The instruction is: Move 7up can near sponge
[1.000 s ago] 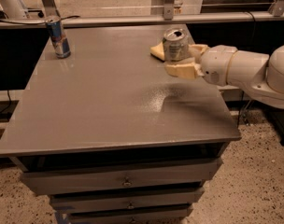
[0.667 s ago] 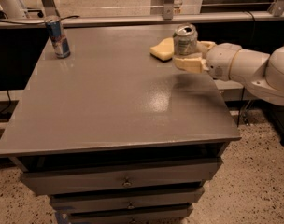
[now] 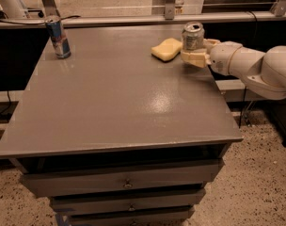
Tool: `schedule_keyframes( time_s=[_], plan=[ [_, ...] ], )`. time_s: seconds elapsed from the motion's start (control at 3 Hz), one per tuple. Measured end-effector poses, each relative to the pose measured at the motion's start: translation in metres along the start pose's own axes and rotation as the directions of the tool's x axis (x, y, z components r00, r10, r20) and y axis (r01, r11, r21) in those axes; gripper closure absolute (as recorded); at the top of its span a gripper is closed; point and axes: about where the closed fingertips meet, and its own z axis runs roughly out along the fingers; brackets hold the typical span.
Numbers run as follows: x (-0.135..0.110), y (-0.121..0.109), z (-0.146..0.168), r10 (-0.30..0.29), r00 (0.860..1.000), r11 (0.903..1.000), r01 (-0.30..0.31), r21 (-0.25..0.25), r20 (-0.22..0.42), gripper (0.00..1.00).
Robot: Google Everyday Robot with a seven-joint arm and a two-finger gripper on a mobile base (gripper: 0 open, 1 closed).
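The 7up can (image 3: 193,36), silver with a pull-tab top, stands upright near the table's far right edge. The pale-yellow sponge (image 3: 166,49) lies flat just left of it, almost touching. My gripper (image 3: 194,53) reaches in from the right on a white arm, and its cream fingers (image 3: 192,58) are around the can's lower part, shut on it. The can's base is hidden behind the fingers.
A slim blue-and-silver can (image 3: 58,36) stands at the far left corner of the grey table (image 3: 115,102). Drawers sit below the tabletop. A metal rail runs behind the table. The speckled floor lies to the right.
My gripper has carried the 7up can away from the front, toward the far right of the table, and it now stands just right of the sponge instead of in front of it.
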Motion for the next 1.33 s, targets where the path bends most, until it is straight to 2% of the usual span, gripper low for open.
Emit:
schedule_keyframes(
  time_s=[0.33, 0.67, 1.0, 1.33],
  plan=[
    [0.016, -0.015, 0.011, 0.031, 0.999, 0.9991, -0.031, 0.03, -0.011, 1.0],
    [0.031, -0.019, 0.021, 0.078, 0.997, 0.996, -0.078, 0.045, -0.014, 1.0],
    [0.036, -0.017, 0.028, 0.114, 0.993, 0.9929, -0.114, 0.035, -0.012, 0.84],
    [0.034, -0.017, 0.028, 0.115, 0.993, 0.9929, -0.114, 0.035, -0.013, 0.6]
  ],
)
